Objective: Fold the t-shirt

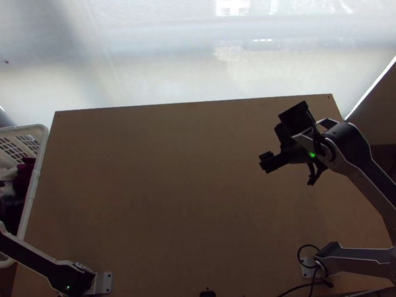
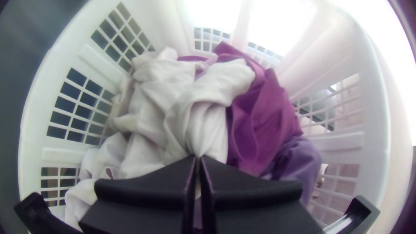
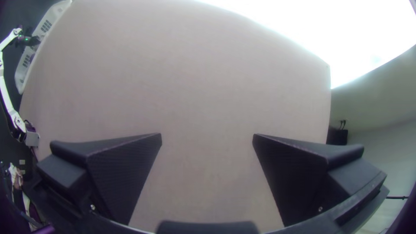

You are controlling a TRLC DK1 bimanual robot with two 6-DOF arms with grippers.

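Left gripper [image 2: 199,157] pinches white cloth [image 2: 208,123] in the left-edge basket [image 1: 42,154], likely for lifting. Right gripper [image 3: 207,135] hangs right of centre, fingers apart.

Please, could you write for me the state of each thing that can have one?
Left end effector: shut on white cloth
Right end effector: open, empty
White cloth: bunched, pinched
Magenta cloth: bunched
Purple cloth: bunched
Basket: upright, loaded
Right arm's light: lit green
Left arm's light: lit green
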